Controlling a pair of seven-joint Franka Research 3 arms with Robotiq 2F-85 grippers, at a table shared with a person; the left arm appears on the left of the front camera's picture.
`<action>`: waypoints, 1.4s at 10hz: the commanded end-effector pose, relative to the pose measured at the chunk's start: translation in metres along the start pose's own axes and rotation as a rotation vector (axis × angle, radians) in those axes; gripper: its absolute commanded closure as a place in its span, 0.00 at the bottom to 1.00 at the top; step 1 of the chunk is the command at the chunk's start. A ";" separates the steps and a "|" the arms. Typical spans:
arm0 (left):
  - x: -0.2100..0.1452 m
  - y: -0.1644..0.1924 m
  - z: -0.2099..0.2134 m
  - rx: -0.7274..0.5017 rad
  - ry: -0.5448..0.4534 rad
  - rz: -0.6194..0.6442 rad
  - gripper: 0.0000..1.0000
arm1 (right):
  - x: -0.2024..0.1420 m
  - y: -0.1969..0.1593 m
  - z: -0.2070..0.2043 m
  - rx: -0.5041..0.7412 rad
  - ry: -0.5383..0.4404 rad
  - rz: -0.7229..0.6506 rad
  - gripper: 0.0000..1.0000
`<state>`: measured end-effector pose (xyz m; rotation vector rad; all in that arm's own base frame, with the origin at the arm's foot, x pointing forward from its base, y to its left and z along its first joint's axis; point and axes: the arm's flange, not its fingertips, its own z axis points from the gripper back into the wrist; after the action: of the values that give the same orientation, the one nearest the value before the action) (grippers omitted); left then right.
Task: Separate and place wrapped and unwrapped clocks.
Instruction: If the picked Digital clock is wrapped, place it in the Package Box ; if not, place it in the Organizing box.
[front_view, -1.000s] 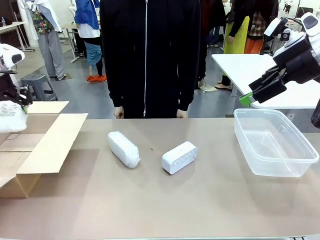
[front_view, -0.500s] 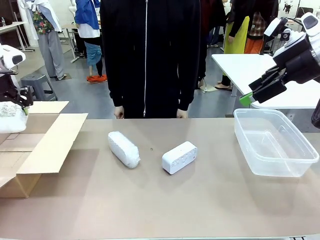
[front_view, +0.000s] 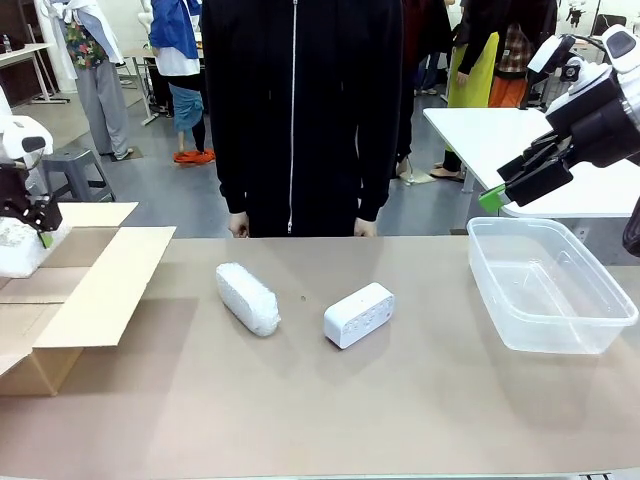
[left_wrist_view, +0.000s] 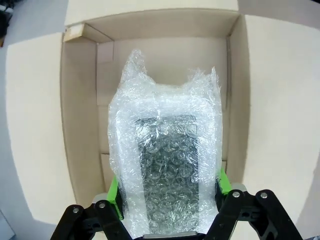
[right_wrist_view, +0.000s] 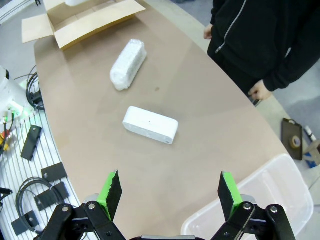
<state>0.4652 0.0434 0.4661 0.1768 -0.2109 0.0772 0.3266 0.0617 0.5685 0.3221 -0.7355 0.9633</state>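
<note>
Left claw (left_wrist_view: 169, 187) clamped on one wrapped clock (left_wrist_view: 165, 140) over the open cardboard box (left_wrist_view: 165, 55), not yet dropped; second wrapped clock (front_view: 247, 297) and bare clock (front_view: 359, 314) lie on the table (front_view: 420, 410), unsorted; right claw (right_wrist_view: 170, 192) spread, empty.

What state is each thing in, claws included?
Brown cardboard box: flaps open.
Left claw: shut on one bubble-wrapped oblong clock, above the box.
Right claw: open, holding nothing.
Second bubble-wrapped clock: lying on table, free.
Bare smooth white clock: lying on table, free.
Clear plastic bin: lidless.
</note>
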 end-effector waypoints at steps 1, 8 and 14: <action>0.004 0.007 -0.011 -0.030 -0.005 -0.019 0.19 | -0.001 0.000 -0.001 0.007 -0.005 -0.003 0.00; 0.021 0.009 -0.074 -0.090 -0.055 -0.039 0.19 | -0.001 0.000 -0.001 0.007 -0.005 -0.003 0.00; 0.019 0.008 -0.082 -0.069 0.004 -0.046 0.00 | -0.001 0.000 -0.001 0.007 -0.005 -0.003 0.00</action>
<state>0.4999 0.0628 0.3893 0.1179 -0.2191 0.0315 0.3266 0.0617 0.5685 0.3221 -0.7355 0.9632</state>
